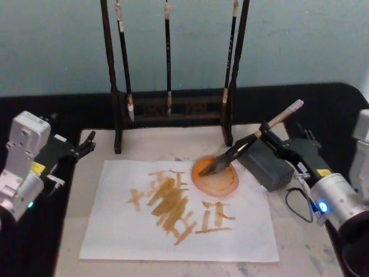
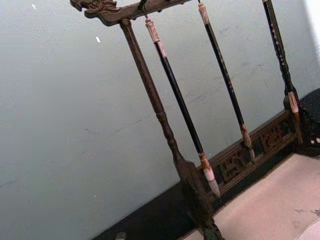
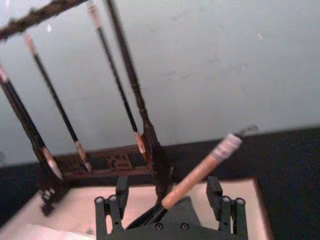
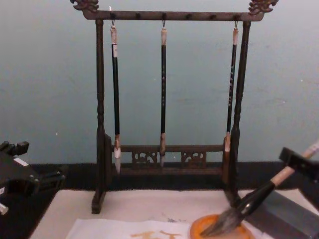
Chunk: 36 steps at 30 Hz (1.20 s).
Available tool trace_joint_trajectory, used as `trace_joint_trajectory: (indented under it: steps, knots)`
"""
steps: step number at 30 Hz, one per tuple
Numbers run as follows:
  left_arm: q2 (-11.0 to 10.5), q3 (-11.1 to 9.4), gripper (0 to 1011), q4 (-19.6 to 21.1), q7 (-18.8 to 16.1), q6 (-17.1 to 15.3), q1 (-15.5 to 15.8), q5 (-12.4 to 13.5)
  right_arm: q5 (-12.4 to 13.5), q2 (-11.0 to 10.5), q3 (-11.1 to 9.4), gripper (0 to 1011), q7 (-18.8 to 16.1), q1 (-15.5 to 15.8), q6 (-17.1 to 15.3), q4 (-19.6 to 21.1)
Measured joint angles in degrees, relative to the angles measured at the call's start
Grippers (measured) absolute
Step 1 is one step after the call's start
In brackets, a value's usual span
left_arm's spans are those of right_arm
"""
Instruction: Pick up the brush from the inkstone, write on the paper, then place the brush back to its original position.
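The brush (image 1: 253, 138) lies slanted, its tan handle leaning over the dark grey inkstone block (image 1: 268, 167) and its bristles (image 4: 224, 224) resting in a round orange dish (image 1: 222, 182). My right gripper (image 1: 274, 138) is open and straddles the handle. In the right wrist view the handle (image 3: 195, 175) runs between the spread fingers (image 3: 121, 187) without touching them. The paper (image 1: 115, 231), with orange-yellow strokes at its middle, lies in front of the dish. My left gripper (image 1: 85, 145) hangs open at the mat's far left corner, holding nothing.
A wooden rack (image 1: 167, 109) with three thin hanging brushes (image 4: 163, 89) stands along the back of the beige mat (image 1: 69, 242). The dish sits on the paper's far right corner. Black tabletop surrounds the mat.
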<state>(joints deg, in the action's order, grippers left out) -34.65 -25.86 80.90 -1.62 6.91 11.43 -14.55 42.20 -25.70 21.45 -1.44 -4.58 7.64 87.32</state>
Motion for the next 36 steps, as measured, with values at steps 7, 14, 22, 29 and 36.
trace_joint_trajectory:
  steps: [7, 14, 22, 29, 36]
  knots:
    - [0.0, 0.0, 1010, 0.0, 0.0, 0.0, 0.0, 0.0, -13.5, 0.2, 3.3, 1000, 5.1, -2.1, 2.4, -1.8]
    - [0.0, 0.0, 1010, 0.0, 0.0, 0.0, 0.0, 0.0, -24.8, 0.6, 5.9, 1000, 9.4, -3.4, 4.1, -4.2]
    - [0.0, 0.0, 1010, 0.0, 0.0, 0.0, 0.0, 0.0, -33.2, 0.9, 7.3, 1000, 12.0, -4.2, 5.2, -6.1]
    - [0.0, 0.0, 1010, 0.0, 0.0, 0.0, 0.0, 0.0, -33.1, 0.9, 7.3, 1000, 12.0, -4.2, 5.2, -6.1]
    - [0.0, 0.0, 1010, 0.0, 0.0, 0.0, 0.0, 0.0, -32.9, 0.9, 7.3, 1000, 11.9, -4.2, 5.2, -6.1]
